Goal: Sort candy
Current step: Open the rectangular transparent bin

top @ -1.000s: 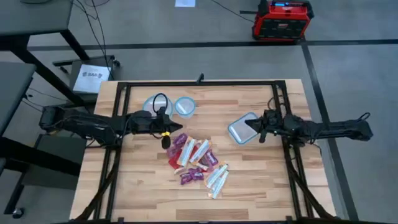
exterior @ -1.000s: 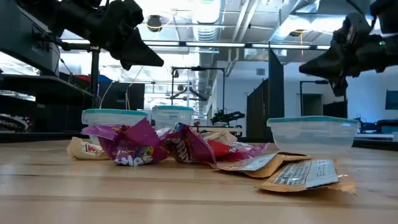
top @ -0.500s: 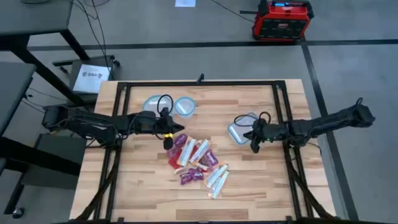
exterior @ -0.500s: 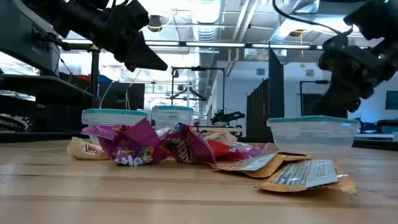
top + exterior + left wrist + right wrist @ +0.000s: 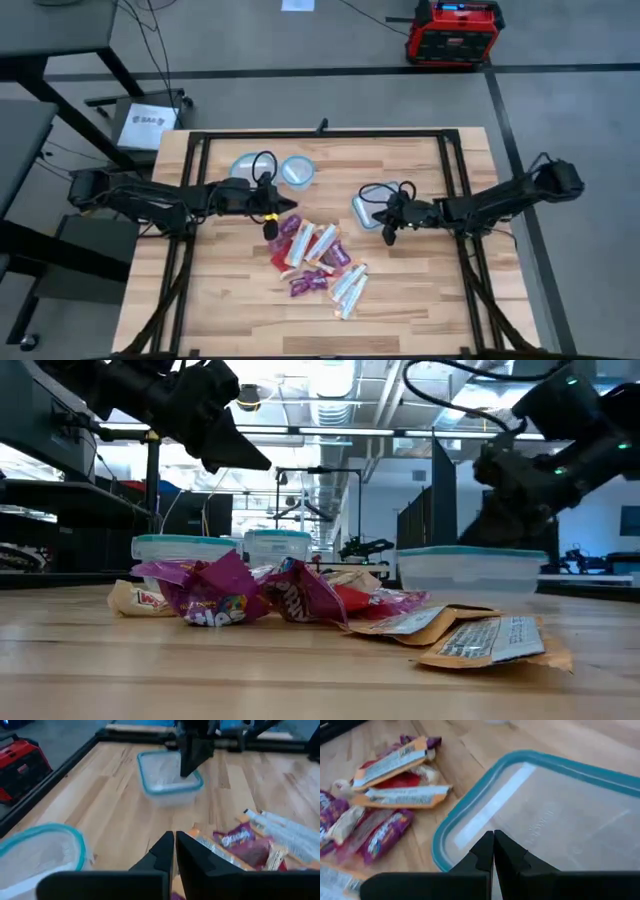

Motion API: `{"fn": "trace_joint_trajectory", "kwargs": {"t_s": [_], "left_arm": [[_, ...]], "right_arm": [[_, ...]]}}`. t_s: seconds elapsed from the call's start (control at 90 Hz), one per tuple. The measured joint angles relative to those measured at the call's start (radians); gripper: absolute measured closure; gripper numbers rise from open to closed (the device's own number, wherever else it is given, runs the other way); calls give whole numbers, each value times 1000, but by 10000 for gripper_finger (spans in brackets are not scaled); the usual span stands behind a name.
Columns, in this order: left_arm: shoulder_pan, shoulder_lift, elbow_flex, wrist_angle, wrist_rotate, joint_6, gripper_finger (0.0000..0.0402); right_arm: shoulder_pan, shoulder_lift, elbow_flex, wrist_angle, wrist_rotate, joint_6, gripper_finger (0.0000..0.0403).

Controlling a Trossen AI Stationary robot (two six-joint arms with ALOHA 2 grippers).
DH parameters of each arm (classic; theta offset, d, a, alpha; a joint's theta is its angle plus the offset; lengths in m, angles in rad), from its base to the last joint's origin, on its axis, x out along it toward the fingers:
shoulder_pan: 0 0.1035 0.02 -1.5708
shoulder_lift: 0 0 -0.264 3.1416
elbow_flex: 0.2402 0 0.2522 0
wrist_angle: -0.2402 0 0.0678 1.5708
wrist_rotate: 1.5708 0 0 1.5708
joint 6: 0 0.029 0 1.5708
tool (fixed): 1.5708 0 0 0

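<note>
The candy [image 5: 315,255] lies in a loose pile at the table's middle: red, purple, orange-white and pale wrappers [image 5: 300,600]. My left gripper [image 5: 268,226] hangs shut above the pile's far left end [image 5: 174,840], clear of everything. A clear blue-rimmed container [image 5: 366,206] stands open on the table to the right of the pile [image 5: 470,572]. My right gripper [image 5: 389,230] is shut, and its tips point down into this container [image 5: 493,842]. My right gripper reaches with its shut fingers [image 5: 485,851] into the open container from above, slanting in from the table's right. The tips stand over the floor just behind the rim [image 5: 445,855] that faces the candy. The fingers hide the exact place of touch. The container stays flat on the table.
Two more blue-rimmed containers [image 5: 252,168] [image 5: 297,172] stand at the far side, left of the middle. A black frame [image 5: 320,134] runs around the table's far and side edges. Bare wood lies along the near edge [image 5: 320,325].
My right gripper has gone toward the table's left edge, and the arm has bent upward. The container has slid along the table with it, closer to the candy pile. My left gripper has stayed nearly where it was.
</note>
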Motion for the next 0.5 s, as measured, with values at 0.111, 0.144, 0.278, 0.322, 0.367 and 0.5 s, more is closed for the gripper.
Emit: {"fn": "trace_joint_trajectory", "kwargs": {"t_s": [0.111, 0.144, 0.278, 0.322, 0.367, 0.5], "left_arm": [[0, 43, 0, 110, 37, -8, 396], [0, 65, 0, 152, 41, -15, 396], [-1, 195, 72, 199, 85, -26, 396], [-3, 245, 119, 179, 91, -26, 396], [-5, 294, 169, 146, 92, -24, 396], [-5, 425, 339, 23, 93, 45, 396]], "right_arm": [[-29, 70, 97, 66, -35, -123, 403], [-36, 81, 124, 43, -47, -151, 403], [-35, 49, 227, -129, -49, -232, 403], [-30, 15, 245, -202, -49, -246, 403], [-29, -25, 250, -281, -42, -242, 403], [-7, -162, 247, -503, 52, -172, 403]]}}
